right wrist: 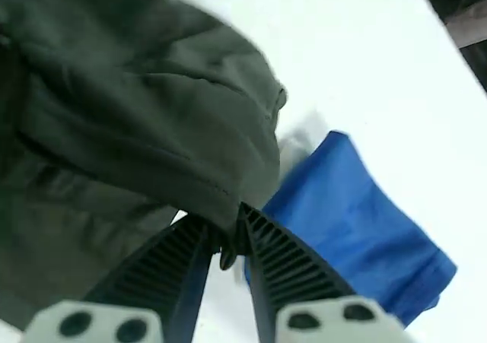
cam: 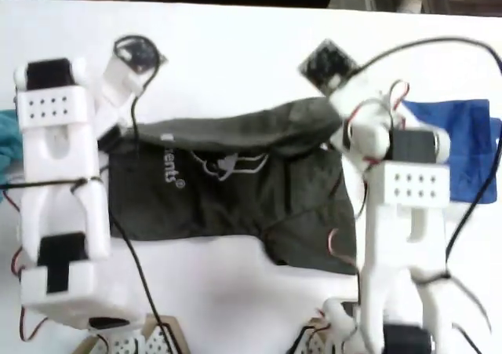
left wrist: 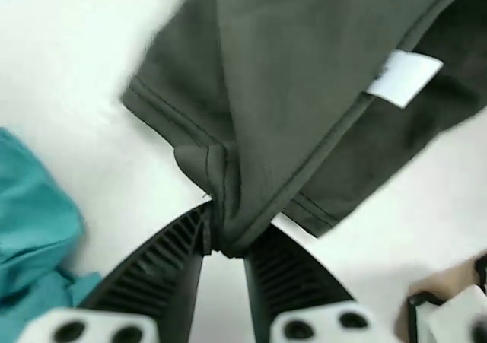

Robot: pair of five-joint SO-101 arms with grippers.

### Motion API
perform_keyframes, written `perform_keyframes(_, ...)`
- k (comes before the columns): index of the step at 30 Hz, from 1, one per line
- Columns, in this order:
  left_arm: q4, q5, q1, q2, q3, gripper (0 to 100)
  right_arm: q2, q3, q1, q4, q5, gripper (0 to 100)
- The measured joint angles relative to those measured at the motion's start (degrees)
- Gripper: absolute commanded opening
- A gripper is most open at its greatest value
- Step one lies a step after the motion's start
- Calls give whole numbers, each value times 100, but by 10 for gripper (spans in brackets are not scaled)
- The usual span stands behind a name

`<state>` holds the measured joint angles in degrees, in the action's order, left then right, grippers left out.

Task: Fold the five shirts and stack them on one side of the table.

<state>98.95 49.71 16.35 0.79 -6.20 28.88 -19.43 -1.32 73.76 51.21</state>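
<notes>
Dark grey-green shirt [cam: 235, 189] [left wrist: 289, 69] [right wrist: 114, 115]: lies spread mid-table, long axis across it. Far edge is raised and rolled over toward the near side, forming a thick fold along the top. White print [cam: 227, 164] shows on the face below the fold; a white sewn label [left wrist: 403, 77] shows on the underside layer.

Blue shirt [cam: 471, 146] [right wrist: 358, 214]: flat, just beside the dark shirt's one end.

Teal shirt [cam: 6, 142] [left wrist: 30, 229]: crumpled, at the opposite table edge.

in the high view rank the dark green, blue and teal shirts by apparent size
dark green fabric shirt
blue fabric shirt, partly hidden
teal fabric shirt, cut off at the frame edge, so true size unsure
</notes>
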Motion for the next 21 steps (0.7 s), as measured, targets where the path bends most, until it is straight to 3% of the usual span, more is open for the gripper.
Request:
perform_keyframes(9, -1099, 0, -18, -1679, 3130, 24, 2646, -2532, 97, 0, 404, 21)
perform_keyframes(14, -1565, 0, -9, -1916, 4123, 24, 3727, -3552, 97, 97, 510, 21)
perform_keyframes(21, -2426, 0, 0, -1925, 5090, 24, 4053, -4598, 97, -70, 510, 21)
